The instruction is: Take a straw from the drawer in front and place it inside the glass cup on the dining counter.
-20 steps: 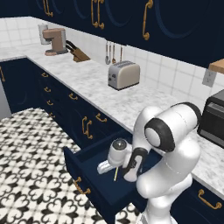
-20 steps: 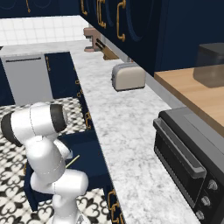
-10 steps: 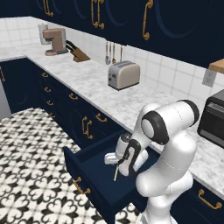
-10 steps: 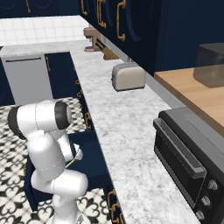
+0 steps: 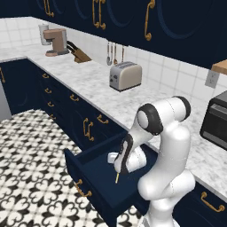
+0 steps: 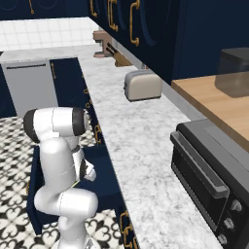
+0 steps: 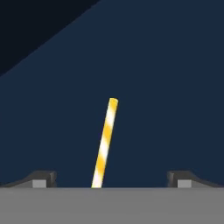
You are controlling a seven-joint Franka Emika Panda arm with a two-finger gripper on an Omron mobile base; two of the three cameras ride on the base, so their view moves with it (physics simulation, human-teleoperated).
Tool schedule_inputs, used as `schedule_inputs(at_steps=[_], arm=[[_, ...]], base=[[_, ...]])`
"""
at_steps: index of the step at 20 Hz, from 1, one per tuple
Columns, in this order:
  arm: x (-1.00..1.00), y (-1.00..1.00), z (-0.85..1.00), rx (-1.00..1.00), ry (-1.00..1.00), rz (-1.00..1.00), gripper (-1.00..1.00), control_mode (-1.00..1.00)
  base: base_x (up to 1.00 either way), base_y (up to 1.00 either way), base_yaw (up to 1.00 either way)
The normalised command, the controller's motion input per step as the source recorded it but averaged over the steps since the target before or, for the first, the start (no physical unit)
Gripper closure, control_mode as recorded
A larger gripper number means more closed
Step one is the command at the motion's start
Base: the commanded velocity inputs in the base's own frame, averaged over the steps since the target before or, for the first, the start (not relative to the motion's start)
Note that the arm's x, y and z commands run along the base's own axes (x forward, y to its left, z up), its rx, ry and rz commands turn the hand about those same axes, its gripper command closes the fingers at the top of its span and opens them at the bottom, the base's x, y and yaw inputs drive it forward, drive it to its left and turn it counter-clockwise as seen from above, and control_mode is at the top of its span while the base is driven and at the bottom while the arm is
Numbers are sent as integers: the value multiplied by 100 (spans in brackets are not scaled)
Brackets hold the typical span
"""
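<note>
The thin yellow-and-white striped straw lies on the dark floor of the wide navy-blue drawer, which stands pulled out at the lower middle of the left base view, brass handle facing the patterned tile floor. In the hand view the straw runs from the bottom centre up toward the middle of the frame, leaning slightly right, and it sits between the two dark fingertips at the bottom corners. The jaws stand wide apart, nothing between them pinched yet; the straw is closer to the left tip than the right, as that view has it.

From the left base view the white arm bends down from its big shoulder into the drawer, and the gripper hangs just above the straw's visible end.

I would say the step in hand is the reach for the straw, with the grasp not yet made. The next move calls for a little more descent so the tips straddle the stick, then closing gently across its width; being so thin and round, it could roll or slip aside if the tips land off-centre. After that comes lifting it clear of the drawer walls.

Behind, the marble countertop carries a silver toaster.
</note>
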Motion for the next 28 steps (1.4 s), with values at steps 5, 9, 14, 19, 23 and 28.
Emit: schedule_inputs(at_steps=[5, 9, 14, 19, 23, 28], arm=[[46, 0, 0, 0, 7, -12, -100, -100], [26, 3, 0, 0, 10, -7, -100, -100], [7, 14, -5, 0, 9, -2, -100, -100], [1, 30, -10, 0, 8, 0, -100, -100], [8, 8, -24, 0, 8, -2, -100, -100], [0, 0, -29, 0, 5, -4, -100, -100]], base=[[0, 0, 0], [0, 0, 0], [0, 0, 0], [0, 0, 0], [0, 0, 0], [0, 0, 0]])
